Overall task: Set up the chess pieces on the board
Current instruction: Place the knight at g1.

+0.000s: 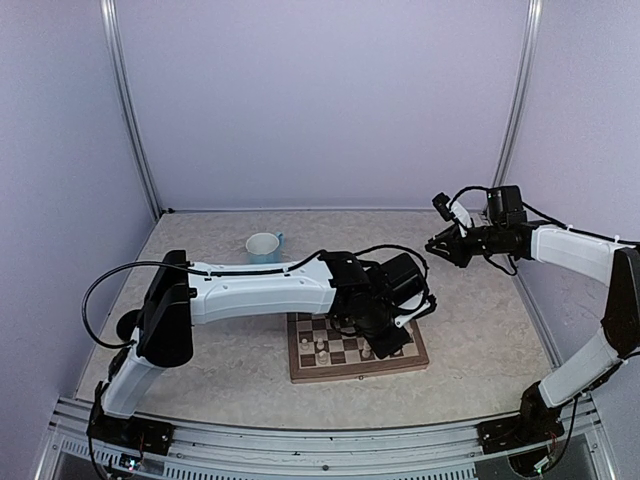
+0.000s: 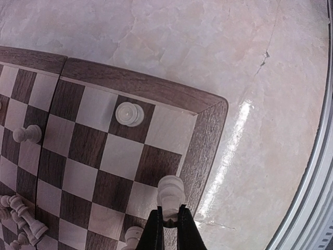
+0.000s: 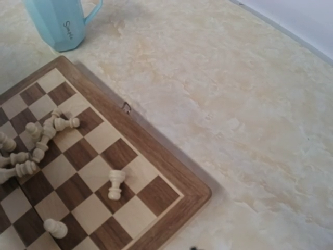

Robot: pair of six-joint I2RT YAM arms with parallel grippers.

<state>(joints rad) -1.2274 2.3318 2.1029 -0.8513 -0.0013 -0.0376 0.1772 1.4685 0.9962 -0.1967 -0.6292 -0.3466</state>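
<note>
The left gripper [image 2: 170, 223] is closed tight on one chess piece [image 2: 170, 190] at an edge square of the board [image 2: 136, 83], right by its rim (bare desk [image 2: 250, 62] beyond). The right gripper [image 1: 436, 243] hovers well apart, its opening unclear.

Top external: high, rear-mounted, facing down over whole table [image 1: 220, 350]. Left wrist: very near, steeply down onto board [image 2: 135, 83] corner. Right wrist: farther off, angled down. Shared by all: board.

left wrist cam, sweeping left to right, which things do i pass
pale piece near the left edge → round-topped piece seen from above → piece pinched in the left fingers → tabletop
</note>
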